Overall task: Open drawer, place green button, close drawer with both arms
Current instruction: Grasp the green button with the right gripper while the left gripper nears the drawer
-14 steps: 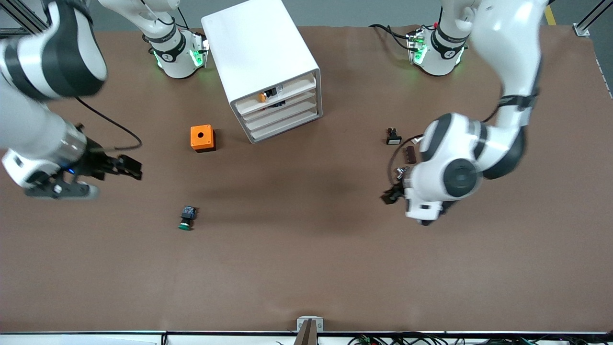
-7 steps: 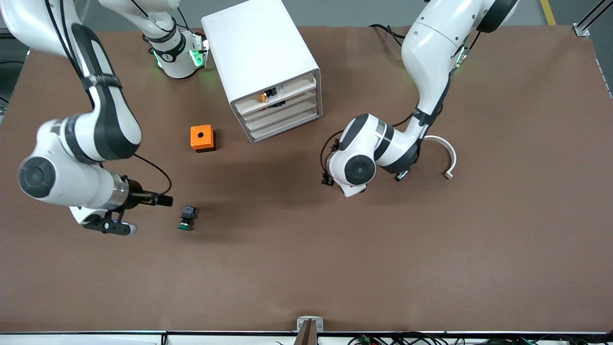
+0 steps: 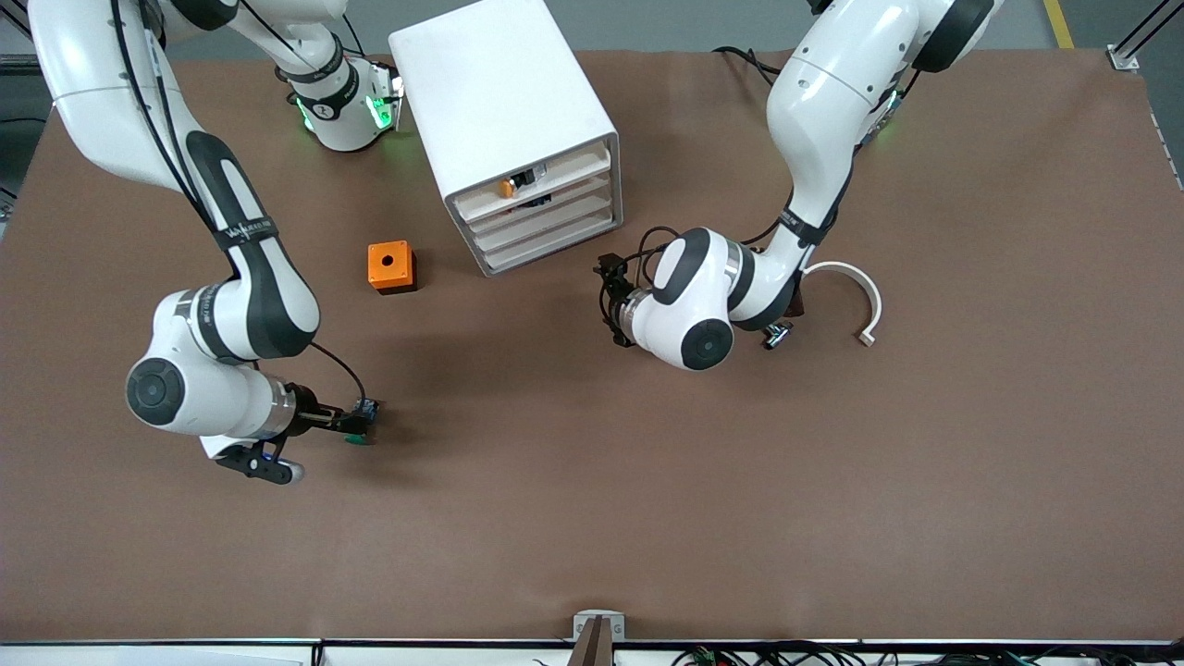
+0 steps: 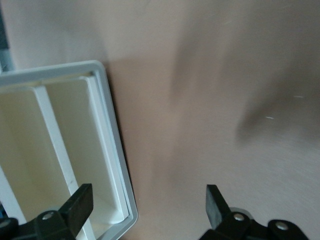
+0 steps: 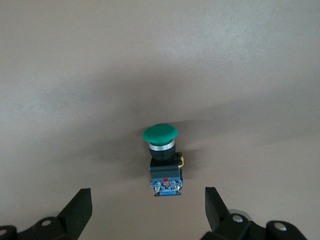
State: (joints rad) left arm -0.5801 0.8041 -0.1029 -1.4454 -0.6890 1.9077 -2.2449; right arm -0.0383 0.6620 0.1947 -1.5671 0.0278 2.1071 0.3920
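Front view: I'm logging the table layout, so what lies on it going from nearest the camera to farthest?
Button with the right gripper at it → left gripper → orange box → white cabinet.

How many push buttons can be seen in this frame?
2. The green-capped button lies on the table under the open right gripper; an orange-capped button sits in the cabinet's top drawer. Others may be hidden by the left arm.
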